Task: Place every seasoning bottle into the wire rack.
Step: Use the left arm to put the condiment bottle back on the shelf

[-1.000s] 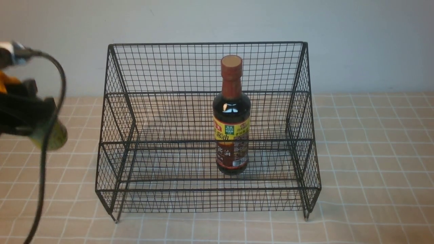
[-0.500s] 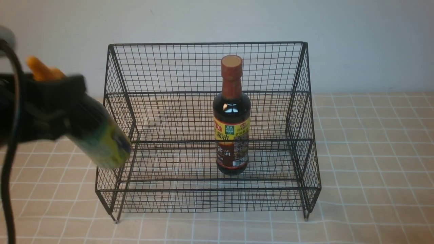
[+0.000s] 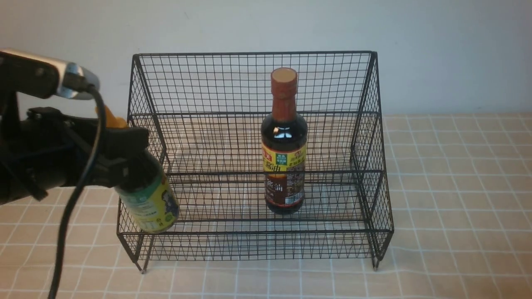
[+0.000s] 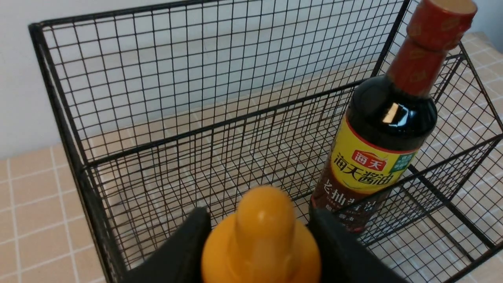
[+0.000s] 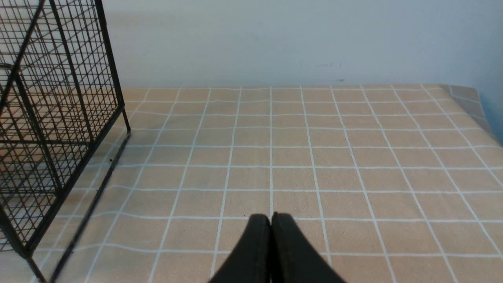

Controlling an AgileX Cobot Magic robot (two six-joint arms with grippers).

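The black wire rack (image 3: 253,83) stands mid-table. The tall bottle (image 3: 284,145), with a brown cap and yellow-and-red label, stands upright inside it, right of centre; it also shows in the left wrist view (image 4: 381,133). My left gripper (image 3: 124,145) is shut on the short bottle (image 3: 151,199), gripping it just below the orange-yellow nozzle cap (image 4: 261,236). The bottle hangs tilted in the air at the rack's front left corner. My right gripper (image 5: 271,220) is shut and empty above bare tablecloth right of the rack; it is out of the front view.
A tan checked tablecloth (image 3: 457,187) covers the table up to a pale wall. The left arm's black cable (image 3: 70,199) hangs down at the left. The rack's right side (image 5: 51,118) shows in the right wrist view.
My left gripper has carried the short bottle rightward, from the far left edge to the rack's front left corner. The tall bottle and rack have not moved.
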